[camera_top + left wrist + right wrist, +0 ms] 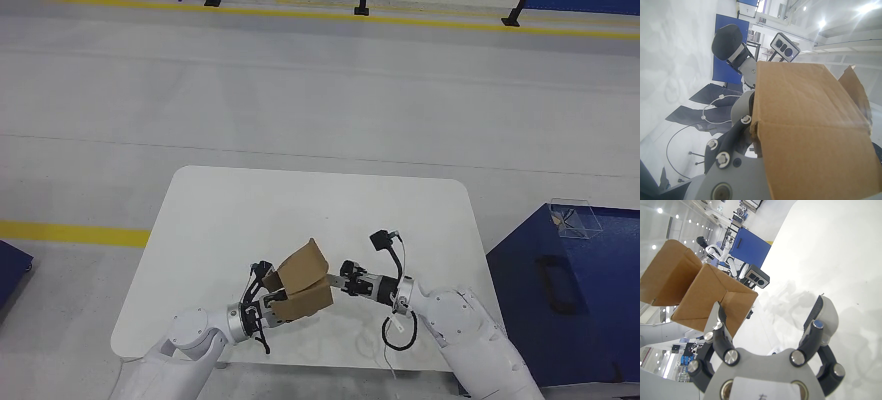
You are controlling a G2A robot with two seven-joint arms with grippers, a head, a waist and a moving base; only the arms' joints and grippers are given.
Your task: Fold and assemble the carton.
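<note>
The carton (300,280) was held above the near part of the white table (300,205), about in the middle of its width and close to the near edge. It was of brown cardboard and only partly formed: one broad flap stood up and leaned toward the far side, while the lower body lay between the two arms. In the right wrist view, its end showed folded panels that met along slanted creases.

The left gripper (268,297) came in from the near left and gripped the left end of the carton. In the left wrist view one dark finger (730,132) lay just beside the cardboard edge, and the other finger was hidden behind the carton.

The right gripper (767,300) came in from the near right, at the right end of the carton. Its jaws stood wide apart and held nothing. One finger (716,313) was against the face of the carton, though I could not tell if it really touched. The other finger (821,311) was free over the bare table.

On the floor to the right of the table stood a blue cabinet (560,290) with a small clear box (575,217) on its top. A yellow line (70,233) ran on the floor at the left.
</note>
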